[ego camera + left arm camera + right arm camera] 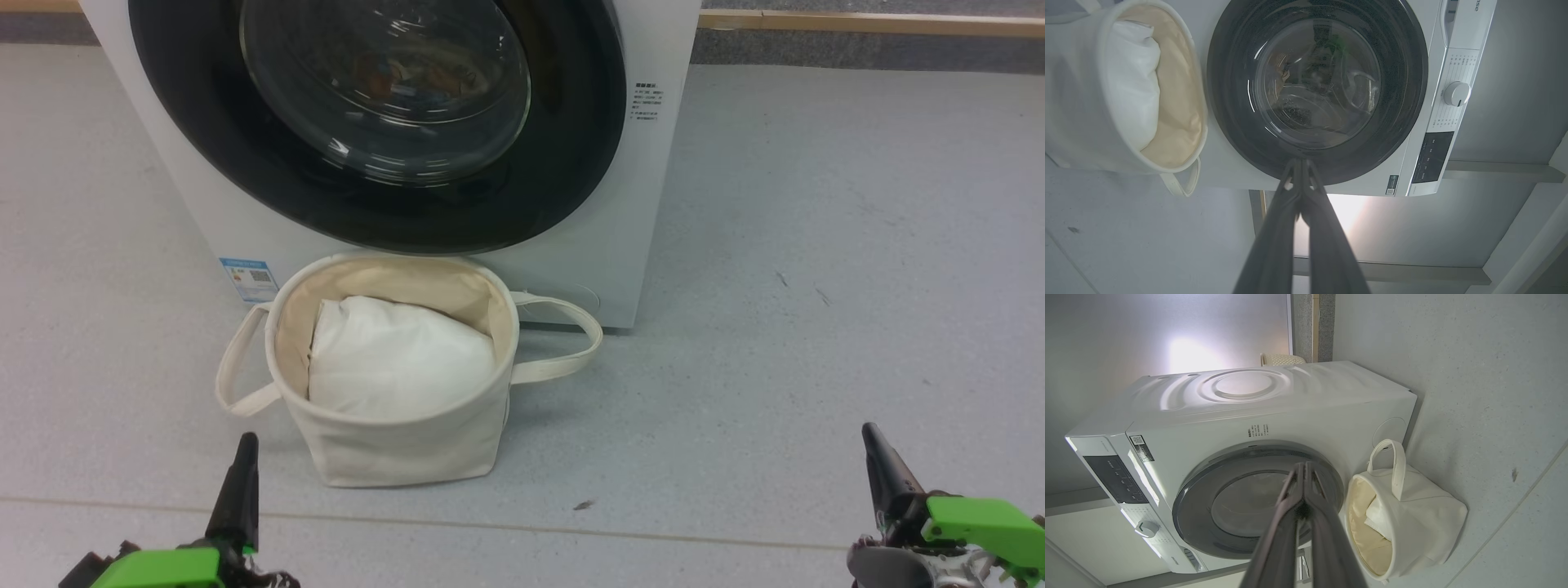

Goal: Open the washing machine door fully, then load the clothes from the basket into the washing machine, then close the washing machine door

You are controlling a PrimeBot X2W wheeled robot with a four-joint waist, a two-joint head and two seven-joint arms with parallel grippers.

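Washing machine (571, 269): white front-loader on grey floor (816, 286), at floor's far edge by the wood strip (865, 22) along the wall. Front faces robot.

Door (571, 147): big, round, glossy black rim w/ bulging clear glass ctr. Closed, flush w/ machine front in head view and both wrist views. Through the glass, faint orange-brown patches (408, 82); too blurred to say what.

Basket (392, 449): cream canvas tub, upright on floor just in front of machine, below door's lower rim. Whether its back rim touches the machine: cannot tell. Mouth open upward. One loop handle (233, 359) on L side, other handle (571, 343) on R, both hanging outward.

Cushion (400, 359): plain white, padded, inside basket, takes up most of the tub.

Control panel (1431, 157): dark strip on machine's top band, seen in L wrist view, w/ white knob (1457, 93) beside it.

Blue sticker (247, 279): low on machine front, L corner, just beside L handle. Printed label (647, 102): small text on front, R of door.

Left jaws: closed tight, dark fingers (242, 474) pressed together, nothing btwn them. Low, nearer the robot than the basket and L of it, not touching it. Point toward machine.

Right jaws: closed tight too, fingers (882, 465) together, empty. Well apart from basket, on its R.
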